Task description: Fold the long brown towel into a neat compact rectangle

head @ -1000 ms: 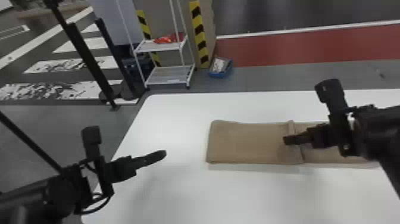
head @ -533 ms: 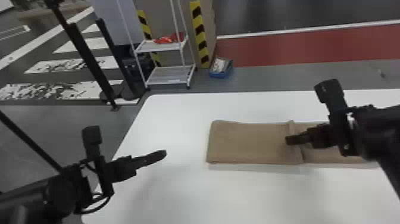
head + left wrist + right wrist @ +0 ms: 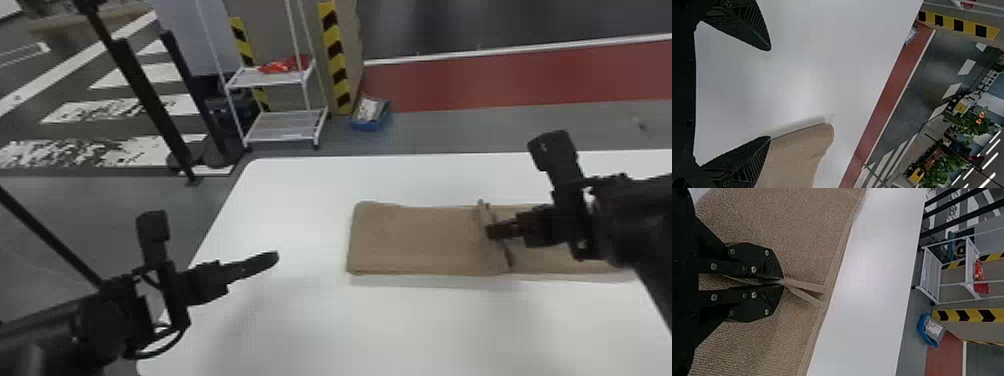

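Long, flat, brown strip of looped towelling cloth, the towel (image 3: 415, 240), lies on the smooth white table (image 3: 300, 325) with the rounded corner, doubled over at its left part. Its right part passes beneath our right arm, where we cannot see all of it.

Black two-fingered right gripper (image 3: 782, 282): fingers together, clamped on a pinched pleat of cloth (image 3: 803, 290) at the upper layer's crosswise edge. Black two-fingered left gripper (image 3: 769, 94): fingers spread, nothing between them, over bare tabletop, beyond the towel's left end.

Handling, our judgement: light, limp, thick enough to bunch; not fragile, and the nubbly weave should grip well. One pinch mid-edge likely lets the corners sag; we would smooth that edge flat, then take the next fold by both corners of an end.

Edges: long sides roughly straight, left end squared with softened corners. Room: broad on the near side and to the left, a narrower band on the far side. On the right our own arm crowds the cloth.
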You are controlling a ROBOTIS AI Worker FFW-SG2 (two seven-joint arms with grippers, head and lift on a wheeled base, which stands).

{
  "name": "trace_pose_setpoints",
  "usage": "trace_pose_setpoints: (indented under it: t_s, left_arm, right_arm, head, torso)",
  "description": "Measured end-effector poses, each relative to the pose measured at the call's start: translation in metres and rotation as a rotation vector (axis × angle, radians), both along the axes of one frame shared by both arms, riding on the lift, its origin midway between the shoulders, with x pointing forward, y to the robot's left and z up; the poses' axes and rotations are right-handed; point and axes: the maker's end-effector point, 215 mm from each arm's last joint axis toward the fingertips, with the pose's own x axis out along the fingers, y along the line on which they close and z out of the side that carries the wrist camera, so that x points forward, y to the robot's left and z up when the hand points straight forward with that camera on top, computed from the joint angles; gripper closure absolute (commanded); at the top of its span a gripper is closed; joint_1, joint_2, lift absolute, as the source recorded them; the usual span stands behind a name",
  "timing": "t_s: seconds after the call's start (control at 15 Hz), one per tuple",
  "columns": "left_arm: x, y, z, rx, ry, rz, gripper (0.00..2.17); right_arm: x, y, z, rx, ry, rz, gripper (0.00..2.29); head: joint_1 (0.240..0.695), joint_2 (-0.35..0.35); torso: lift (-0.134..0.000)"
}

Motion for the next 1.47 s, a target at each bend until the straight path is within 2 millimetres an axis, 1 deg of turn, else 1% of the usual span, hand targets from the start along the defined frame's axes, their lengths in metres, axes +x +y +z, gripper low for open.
trace_pose_setpoints:
  t_s: [0.27,0.4,0.53,0.67,0.73,1.0,1.07,1.2,1.27,1.33,1.47]
  left_arm:
    - [0.0,0.0,0.001,0.002,-0.001,-0.001,0.09]
    - [0.0,0.0,0.001,0.002,-0.001,-0.001,0.09]
    - [0.0,0.0,0.001,0.002,-0.001,-0.001,0.09]
    - [0.0,0.001,0.001,0.003,0.0,-0.001,0.09]
    - [0.0,0.002,0.0,0.003,0.0,-0.001,0.09]
    - [0.002,0.001,0.001,0.002,0.0,-0.002,0.09]
    - [0.004,0.001,0.001,0.001,-0.001,0.0,0.09]
    - [0.008,0.001,0.002,-0.002,-0.004,0.001,0.09]
    - [0.009,0.0,0.002,-0.003,-0.005,0.0,0.09]
    - [0.009,-0.003,0.002,-0.007,-0.005,-0.003,0.09]
    - [0.01,-0.007,0.0,-0.01,-0.004,-0.006,0.09]
  right_arm:
    - [-0.001,0.002,0.003,0.014,-0.004,-0.001,1.21]
    - [-0.002,0.006,0.014,0.04,-0.012,-0.001,1.21]
    - [-0.004,0.007,0.029,0.075,-0.02,-0.011,1.21]
    - [-0.004,0.001,0.042,0.113,-0.021,-0.035,1.21]
    - [-0.005,-0.003,0.044,0.125,-0.018,-0.046,1.21]
    - [-0.014,-0.016,0.026,0.141,0.01,-0.078,1.21]
    - [-0.015,-0.016,0.03,0.153,0.008,-0.08,1.21]
    - [-0.016,-0.02,0.053,0.194,0.0,-0.095,1.21]
    - [-0.018,-0.027,0.06,0.207,0.002,-0.115,1.21]
    - [-0.018,-0.036,0.06,0.215,0.005,-0.134,1.21]
    - [-0.018,-0.045,0.05,0.22,0.017,-0.158,1.21]
  head:
    - [0.695,0.291]
    - [0.695,0.295]
    - [0.695,0.298]
    - [0.695,0.295]
    - [0.695,0.292]
    - [0.695,0.279]
    - [0.695,0.278]
    - [0.695,0.275]
    - [0.695,0.269]
    - [0.695,0.261]
    - [0.695,0.245]
  torso:
    - [-0.124]
    - [-0.124]
    - [-0.124]
    - [-0.124]
    - [-0.124]
    - [-0.124]
    - [-0.124]
    - [-0.124]
    - [-0.124]
    - [-0.124]
    - [-0.124]
